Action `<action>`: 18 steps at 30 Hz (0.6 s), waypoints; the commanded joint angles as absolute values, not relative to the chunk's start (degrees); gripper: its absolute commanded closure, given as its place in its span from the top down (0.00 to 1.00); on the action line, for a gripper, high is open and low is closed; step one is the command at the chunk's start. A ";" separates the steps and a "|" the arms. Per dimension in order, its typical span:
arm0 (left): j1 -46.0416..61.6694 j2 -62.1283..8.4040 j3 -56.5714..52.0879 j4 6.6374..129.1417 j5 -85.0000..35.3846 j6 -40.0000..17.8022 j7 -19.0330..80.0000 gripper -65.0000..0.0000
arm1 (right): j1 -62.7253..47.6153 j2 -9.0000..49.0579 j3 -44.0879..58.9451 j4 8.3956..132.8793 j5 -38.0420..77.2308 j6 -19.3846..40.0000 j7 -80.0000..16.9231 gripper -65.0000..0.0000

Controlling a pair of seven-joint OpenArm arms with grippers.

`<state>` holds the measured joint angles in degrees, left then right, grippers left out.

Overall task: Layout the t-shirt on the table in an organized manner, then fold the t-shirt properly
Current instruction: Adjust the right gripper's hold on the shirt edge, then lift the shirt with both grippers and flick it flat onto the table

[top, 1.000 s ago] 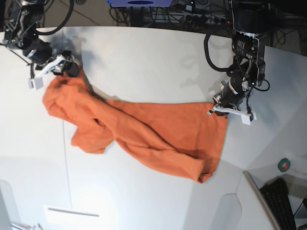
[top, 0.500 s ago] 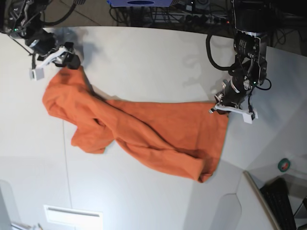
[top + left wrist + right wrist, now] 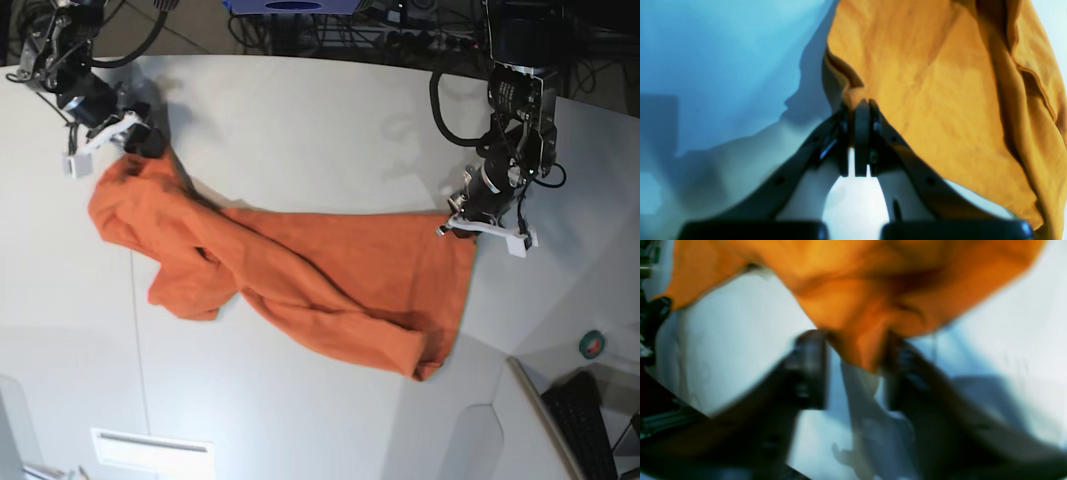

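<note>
The orange t-shirt [image 3: 290, 275] is lying crumpled across the middle of the white table [image 3: 320, 110] — stretched from far left to near right. The left gripper [image 3: 858, 110] is clenching the shirt's right edge, its jaws pressed together on the fabric. The right gripper [image 3: 853, 353] is straddling a bunched tip of cloth at the far left corner — jaws parted, blurred

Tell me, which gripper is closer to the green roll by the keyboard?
Left. The left gripper holds the t-shirt's edge above the green roll; the right gripper is at the t-shirt's far end.
</note>
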<state>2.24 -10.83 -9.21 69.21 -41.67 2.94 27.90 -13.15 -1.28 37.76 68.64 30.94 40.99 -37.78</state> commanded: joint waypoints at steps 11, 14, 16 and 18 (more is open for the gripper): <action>3.21 -11.47 -9.36 70.64 -41.80 2.33 27.12 0.00 | -14.46 -0.13 43.65 71.52 29.67 40.00 -39.25 0.00; 4.97 -11.74 -9.36 74.42 -41.80 2.33 27.12 0.00 | -16.31 -0.75 43.56 76.97 29.58 40.00 -39.34 0.00; 6.81 -12.53 -9.36 78.02 -41.80 2.33 27.12 0.00 | -17.45 -1.36 43.56 81.01 29.49 40.00 -40.66 0.00; 8.04 -12.70 -9.27 82.33 -41.89 2.51 27.21 0.00 | -17.89 -1.54 43.56 85.58 29.41 40.00 -44.26 0.00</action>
<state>8.91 -12.19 -9.13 80.97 -41.43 3.29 28.32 -18.13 -2.13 43.38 84.20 28.23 39.57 -45.56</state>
